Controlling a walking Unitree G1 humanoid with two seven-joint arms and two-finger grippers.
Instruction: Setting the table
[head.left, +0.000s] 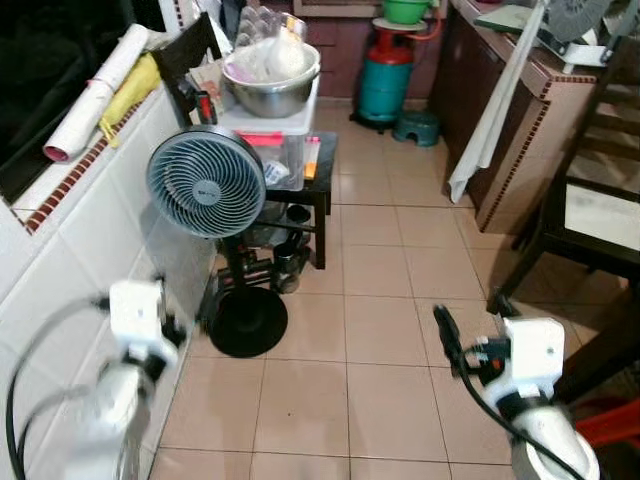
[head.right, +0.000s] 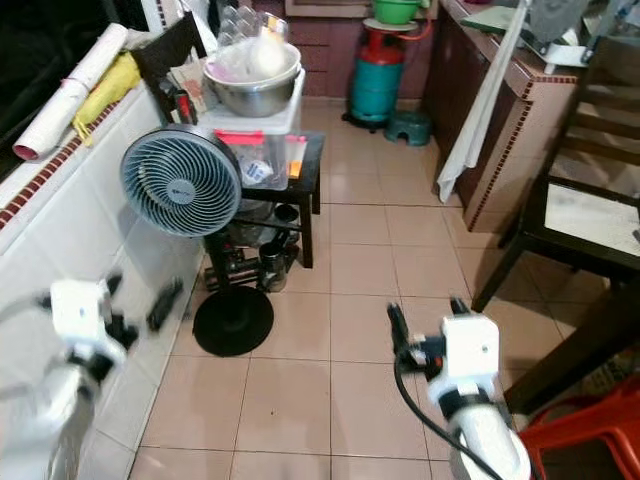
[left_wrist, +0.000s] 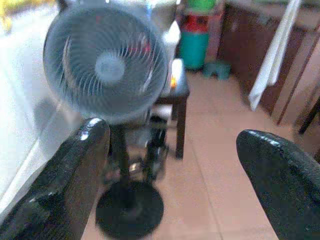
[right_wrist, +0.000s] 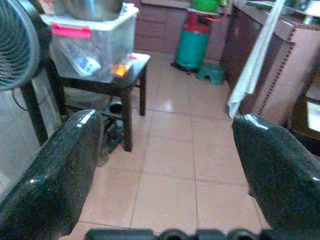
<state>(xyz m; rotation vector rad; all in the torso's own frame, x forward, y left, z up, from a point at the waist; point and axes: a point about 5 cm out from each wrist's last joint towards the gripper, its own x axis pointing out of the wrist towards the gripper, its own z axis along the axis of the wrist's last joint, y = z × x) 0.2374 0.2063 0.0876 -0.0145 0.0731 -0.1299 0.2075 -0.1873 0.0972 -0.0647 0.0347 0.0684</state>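
Setting the table has, by the look of it, barely begun — both grippers are empty and nothing has been laid anywhere. The likely source of tableware is the big steel mixing bowl (head.left: 270, 85) on the clear plastic storage box with a red latch (head.left: 272, 140), which sits on the small dark side table's tabletop (head.left: 322, 160) beside the grey pedestal fan (head.left: 205, 182) along the white tiled wall (head.left: 70, 250). A dark wooden chair stands to the robot's right, its pale seat bare where visible; what else lies on it I cannot tell.

The left gripper (left_wrist: 172, 175) is held forward at waist height near the wall, its black fingers (left_wrist: 70, 170) spread wide apart, aimed at the fan and side table. The right gripper (right_wrist: 165, 170) is likewise raised over the beige floor tiles (head.left: 380, 330), fingers (right_wrist: 55, 165) wide apart, holding nothing — pointing toward the teal gas cylinder (head.left: 386, 85) at the far end. Everything is left: approach, pick, carry, place.
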